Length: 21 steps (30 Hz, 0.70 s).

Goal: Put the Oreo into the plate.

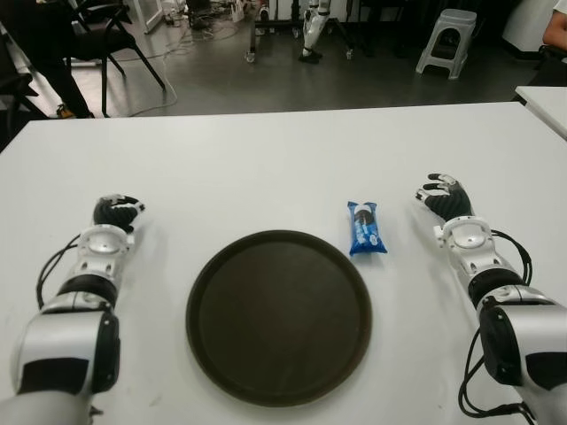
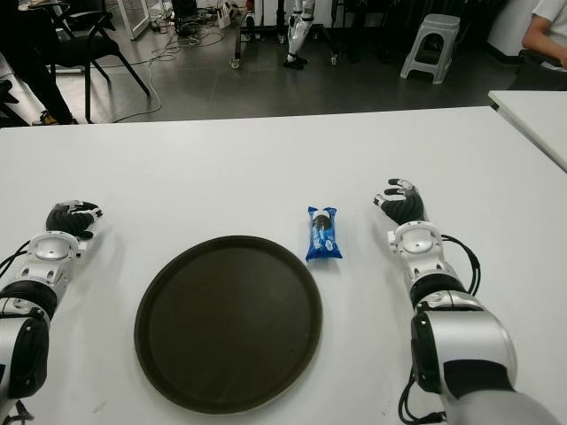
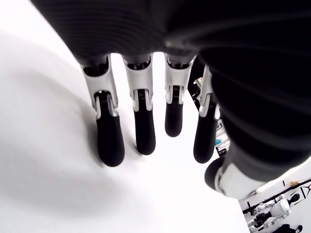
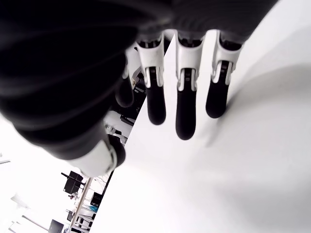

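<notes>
A blue Oreo packet (image 1: 363,227) lies flat on the white table (image 1: 266,168), just past the right rim of a round dark plate (image 1: 279,314). The plate has nothing in it. My right hand (image 1: 443,197) shows to the right of the packet, a short gap away, with its fingers (image 4: 185,104) stretched out and nothing in them. My left hand (image 1: 118,211) shows at the left side of the table, well left of the plate, with its fingers (image 3: 144,124) also extended and holding nothing.
Beyond the table's far edge are a black chair (image 1: 106,35), a grey stool (image 1: 447,40) and floor cables. A second white table corner (image 1: 545,102) shows at the right. A person's legs (image 1: 44,53) show at far left.
</notes>
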### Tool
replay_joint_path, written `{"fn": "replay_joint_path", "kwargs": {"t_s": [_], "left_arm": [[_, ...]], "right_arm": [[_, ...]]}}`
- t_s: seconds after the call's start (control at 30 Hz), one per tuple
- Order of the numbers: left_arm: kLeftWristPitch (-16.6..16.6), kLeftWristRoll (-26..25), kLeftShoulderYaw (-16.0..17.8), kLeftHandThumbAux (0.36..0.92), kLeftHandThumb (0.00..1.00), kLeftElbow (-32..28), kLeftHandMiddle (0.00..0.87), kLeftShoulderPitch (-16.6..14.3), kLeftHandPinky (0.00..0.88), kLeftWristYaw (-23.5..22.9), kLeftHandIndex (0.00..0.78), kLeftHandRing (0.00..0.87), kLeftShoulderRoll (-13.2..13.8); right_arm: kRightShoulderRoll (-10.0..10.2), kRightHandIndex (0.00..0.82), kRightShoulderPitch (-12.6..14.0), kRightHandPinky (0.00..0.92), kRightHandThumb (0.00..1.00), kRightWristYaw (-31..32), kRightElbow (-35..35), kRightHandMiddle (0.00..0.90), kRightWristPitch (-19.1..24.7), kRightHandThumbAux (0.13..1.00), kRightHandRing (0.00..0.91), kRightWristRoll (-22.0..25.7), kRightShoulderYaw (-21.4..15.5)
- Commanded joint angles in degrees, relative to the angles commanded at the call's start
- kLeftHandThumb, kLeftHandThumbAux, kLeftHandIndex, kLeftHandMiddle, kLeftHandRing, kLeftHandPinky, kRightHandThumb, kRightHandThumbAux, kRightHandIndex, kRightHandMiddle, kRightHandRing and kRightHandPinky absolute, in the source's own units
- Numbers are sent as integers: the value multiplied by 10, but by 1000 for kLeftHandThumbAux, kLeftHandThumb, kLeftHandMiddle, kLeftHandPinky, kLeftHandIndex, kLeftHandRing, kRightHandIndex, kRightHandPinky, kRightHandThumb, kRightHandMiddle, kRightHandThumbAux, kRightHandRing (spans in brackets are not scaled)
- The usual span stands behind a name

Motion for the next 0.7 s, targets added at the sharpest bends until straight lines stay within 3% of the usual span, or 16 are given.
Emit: {"fn": "replay_joint_path", "kwargs": {"t_s": [0.5, 0.7], "left_arm": [[6, 0, 0, 722, 674, 0, 161, -2, 178, 1, 398, 177, 0], [6, 4, -5, 722, 673, 0, 156, -3, 178, 2, 398, 178, 0]], "right_arm": [[0, 159, 0, 424, 505, -2, 0, 274, 2, 725, 324, -1, 0], [0, 148, 0, 461, 518, 2, 0, 300, 3, 729, 365, 0, -1]]}}
